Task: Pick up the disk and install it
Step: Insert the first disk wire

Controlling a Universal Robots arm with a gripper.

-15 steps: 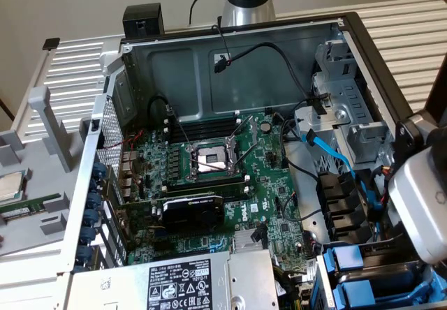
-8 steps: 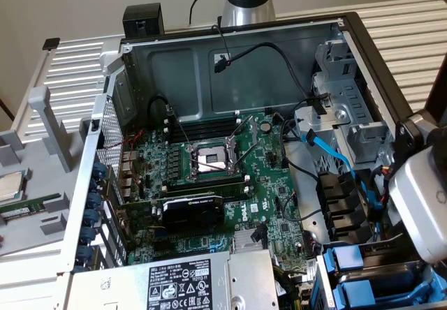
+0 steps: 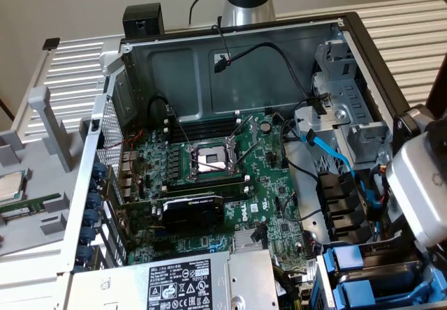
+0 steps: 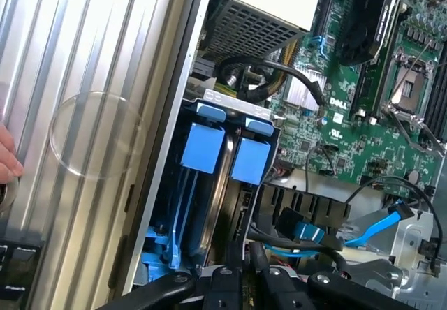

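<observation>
**Jaws closed on the disk at the drive bay**

Jaws are drawn to a narrow gap, and as far as I can make out they pinch the near end of the disk (image 4: pixel 218 191). It stands on edge in its blue carrier (image 4: pixel 202 146), whose two square tabs face away from the wrist. The disk sits in the drive bay in a corner of the open computer case (image 3: pixel 244 41). The case's side wall is on one side of it and a row of black slots (image 4: pixel 297 212) on the other. How deep it sits in the bay I cannot tell.

Just beyond the carrier's tabs is a second pair of paler blue tabs (image 4: pixel 209 111), and past those a bundle of black cables (image 4: pixel 258 76). Then comes the silver power supply box (image 3: pixel 181 282).

From the exterior view, the arm's white wrist housing (image 3: pixel 419 191) hangs over the case's lower right corner, above the blue carriers. The green motherboard (image 3: pixel 272 177) fills the middle of the case, with the bare processor socket (image 3: pixel 211 160) and a black graphics card (image 3: pixel 192 209) on it. A blue ribbon cable (image 3: pixel 335 156) runs down toward the bay.

The case rests on a slatted grey tabletop (image 4: pixel 70 79). A person's fingertips (image 4: pixel 7 160) touch that tabletop well apart from the bay.
</observation>
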